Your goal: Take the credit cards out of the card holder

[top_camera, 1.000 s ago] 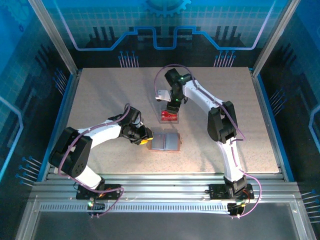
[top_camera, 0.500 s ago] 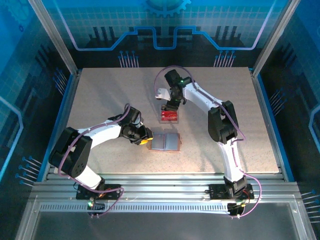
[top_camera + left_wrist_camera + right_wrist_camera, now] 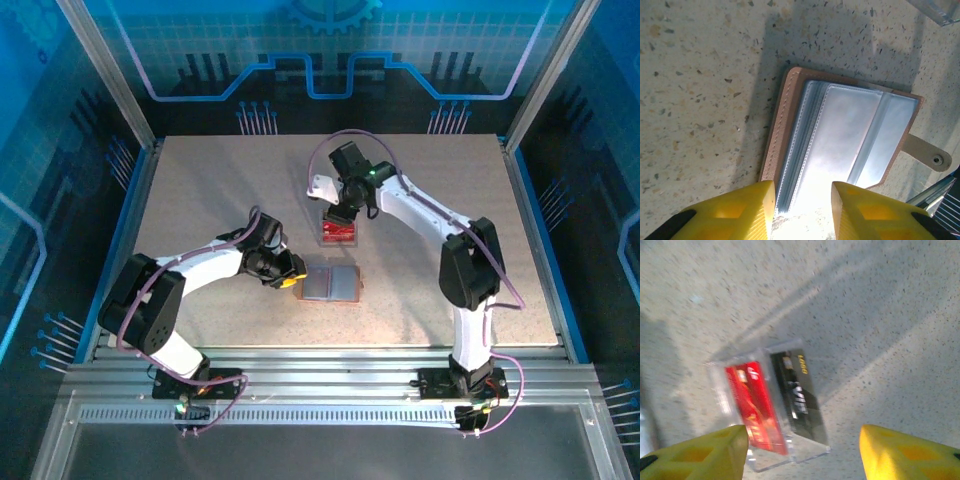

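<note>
The card holder (image 3: 330,284) lies open on the table, tan rim outside, pale clear sleeves (image 3: 840,130) inside, with no card showing in them. My left gripper (image 3: 290,281) sits low at its left end; the yellow fingers (image 3: 740,210) stand apart over the sleeves' near edge, open (image 3: 802,187). A red credit card (image 3: 752,405) and a black one (image 3: 800,395) lie in a clear plastic container (image 3: 338,236). My right gripper (image 3: 336,212) hovers well above it, open wide (image 3: 801,432), nothing between its fingers.
The card holder's strap with a snap (image 3: 932,157) sticks out on its right side. A corner of the clear container (image 3: 940,10) shows beyond the holder. Bare speckled table (image 3: 200,190) extends to the left, right and front.
The right arm's elbow has swung out to the right and its gripper has shifted slightly over the container, the jaws narrowing a little. The left arm and card holder have not moved.
</note>
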Action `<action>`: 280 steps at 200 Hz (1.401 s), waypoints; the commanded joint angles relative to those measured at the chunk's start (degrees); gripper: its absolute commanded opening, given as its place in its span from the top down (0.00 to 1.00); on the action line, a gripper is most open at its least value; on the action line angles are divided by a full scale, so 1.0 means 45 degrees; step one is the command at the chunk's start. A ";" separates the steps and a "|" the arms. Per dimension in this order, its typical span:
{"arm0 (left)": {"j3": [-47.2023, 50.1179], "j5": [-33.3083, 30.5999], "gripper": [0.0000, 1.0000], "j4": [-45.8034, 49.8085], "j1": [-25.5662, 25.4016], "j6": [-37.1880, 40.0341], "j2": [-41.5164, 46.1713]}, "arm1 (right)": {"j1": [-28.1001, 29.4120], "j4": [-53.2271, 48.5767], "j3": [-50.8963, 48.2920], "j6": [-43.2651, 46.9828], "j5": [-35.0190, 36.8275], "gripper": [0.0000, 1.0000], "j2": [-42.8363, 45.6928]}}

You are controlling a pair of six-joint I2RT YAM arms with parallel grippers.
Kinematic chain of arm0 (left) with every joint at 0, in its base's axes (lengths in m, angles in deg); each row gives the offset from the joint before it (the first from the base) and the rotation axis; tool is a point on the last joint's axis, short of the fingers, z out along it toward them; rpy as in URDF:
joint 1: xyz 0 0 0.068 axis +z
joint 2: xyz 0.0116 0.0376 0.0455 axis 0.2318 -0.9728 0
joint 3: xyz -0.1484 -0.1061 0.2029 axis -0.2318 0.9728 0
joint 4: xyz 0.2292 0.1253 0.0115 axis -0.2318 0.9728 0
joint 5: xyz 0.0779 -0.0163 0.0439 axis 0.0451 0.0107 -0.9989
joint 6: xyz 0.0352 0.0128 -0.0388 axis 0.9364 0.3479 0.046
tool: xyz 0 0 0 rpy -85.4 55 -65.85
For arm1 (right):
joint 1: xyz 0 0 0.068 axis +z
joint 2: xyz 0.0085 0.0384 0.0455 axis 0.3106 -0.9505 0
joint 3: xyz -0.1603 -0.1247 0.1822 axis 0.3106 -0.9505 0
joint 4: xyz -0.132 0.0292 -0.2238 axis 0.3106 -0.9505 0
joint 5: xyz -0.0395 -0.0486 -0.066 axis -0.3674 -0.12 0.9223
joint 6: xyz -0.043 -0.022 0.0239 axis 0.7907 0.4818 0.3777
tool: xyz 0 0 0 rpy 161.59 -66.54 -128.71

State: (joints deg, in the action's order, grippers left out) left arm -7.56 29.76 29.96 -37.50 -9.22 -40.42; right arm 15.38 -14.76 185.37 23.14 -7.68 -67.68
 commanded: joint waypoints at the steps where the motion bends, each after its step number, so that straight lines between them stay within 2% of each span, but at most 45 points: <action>1: 0.0171 0.0408 0.65 -0.0268 0.0121 -0.0169 -0.0335 | 0.0348 0.0281 -0.0997 -0.2479 -0.1117 0.41 0.1031; 45: 0.0176 0.0298 0.64 -0.0329 0.0124 0.0029 -0.0584 | 0.0622 0.1569 -0.3374 -0.6908 -0.1799 0.45 0.2972; 97: 0.0374 0.0515 0.64 -0.0604 0.0102 -0.0095 -0.0573 | 0.0784 0.4592 -0.6992 -1.3806 -0.3048 0.49 0.5132; 123: 0.0407 0.0386 0.64 -0.0565 0.0103 -0.0094 -0.0391 | 0.0783 0.6056 -0.8397 -1.6871 -0.4508 0.50 0.5363; 150: 0.0415 0.0365 0.64 -0.0676 0.0101 -0.0194 -0.0398 | 0.1067 0.6951 -0.8916 -1.9103 -0.5449 0.55 0.5047; 173: 0.0388 0.0371 0.65 -0.0796 0.0112 -0.0265 -0.0466 | 0.1267 0.6734 -0.9027 -2.0427 -0.5575 0.59 0.4662; 198: 0.0366 0.0375 0.65 -0.0896 0.0102 -0.0331 -0.0539 | 0.1426 0.7654 -0.9570 -2.1220 -0.5820 0.59 0.4339; 244: 0.0354 0.0333 0.68 -0.0973 0.0104 -0.0423 -0.0515 | 0.1550 0.8396 -0.9815 -2.1562 -0.6195 0.66 0.3440; 280: 0.0378 0.0365 0.75 -0.0975 0.0102 -0.0420 -0.0468 | 0.1615 0.8488 -0.9779 -2.1536 -0.6261 0.70 0.2893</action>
State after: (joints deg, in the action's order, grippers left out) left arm -6.38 30.79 25.85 -37.50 -10.53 -42.82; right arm 21.74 21.85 141.66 -72.70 -34.65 -53.21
